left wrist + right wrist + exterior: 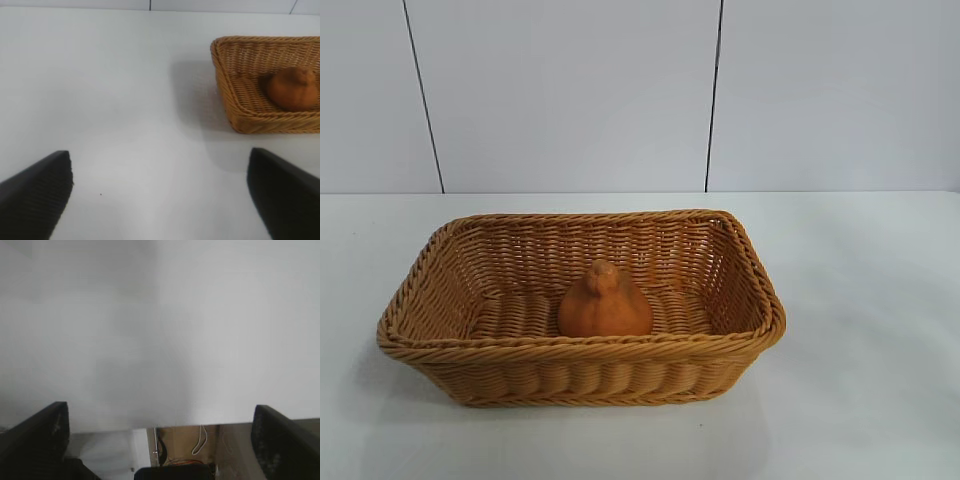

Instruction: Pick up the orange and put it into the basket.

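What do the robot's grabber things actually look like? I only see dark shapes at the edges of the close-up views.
Only the fingertips show. The left gripper has two black, wedge-shaped fingers with a finely ribbed surface. The right gripper has the same kind of black tapered fingers, with a faintly speckled texture. No markings show, and no cables on the grippers themselves. The arms are out of view.

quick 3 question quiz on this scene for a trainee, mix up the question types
1. True or false: the orange lies inside the basket.
2. Which gripper is holding something? A) left gripper B) right gripper C) neither
3. Fill in: in the exterior view the orange's knob points ____.

Key:
1. True; it rests on the basket floor near the front wall.
2. C; both stand open and empty over the white table, the right one above the table's edge.
3. Up.
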Robot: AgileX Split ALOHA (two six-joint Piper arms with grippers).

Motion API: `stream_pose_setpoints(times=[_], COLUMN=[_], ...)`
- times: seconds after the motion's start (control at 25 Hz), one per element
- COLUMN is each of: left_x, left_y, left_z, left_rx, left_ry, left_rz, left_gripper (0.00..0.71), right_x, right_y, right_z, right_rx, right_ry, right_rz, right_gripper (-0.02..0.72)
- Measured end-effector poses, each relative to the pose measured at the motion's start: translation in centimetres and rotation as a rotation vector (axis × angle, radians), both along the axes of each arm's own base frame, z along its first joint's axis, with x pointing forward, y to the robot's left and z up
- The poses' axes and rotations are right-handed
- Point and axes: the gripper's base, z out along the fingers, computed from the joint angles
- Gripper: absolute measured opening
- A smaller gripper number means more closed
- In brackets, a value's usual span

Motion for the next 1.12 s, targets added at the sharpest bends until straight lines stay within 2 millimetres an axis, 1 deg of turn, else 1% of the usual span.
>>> stream_pose_setpoints(times=[0.16, 0.44, 0.48, 0.8, 1.12], left_x=[0.0, 0.0, 0.0, 0.0, 0.0], left_y=[0.0, 0.0, 0.0, 0.0, 0.0], left_z=[0.0, 0.0, 0.0, 0.0, 0.0], left_rx=[0.000, 0.000, 0.000, 0.000, 0.000], left_ry=[0.000, 0.001, 0.001, 0.001, 0.001], left_rz=[0.000, 0.000, 0.000, 0.000, 0.000], left_gripper=[0.673, 0.673, 0.673, 0.673, 0.673], right_x=[-4.0, -10.0, -10.7, -15.6, -19.9], right_y=[-0.1, -0.3, -0.3, -0.3, -0.4], right_z=[0.2, 0.4, 0.4, 2.9, 3.8], right_rx=[0.005, 0.016, 0.020, 0.041, 0.047], right_ry=[-0.134, -0.387, -0.419, -0.788, -1.071], right_rz=[0.010, 0.018, 0.018, 0.024, 0.027], right_gripper=[0.683, 0.683, 0.683, 0.683, 0.683])
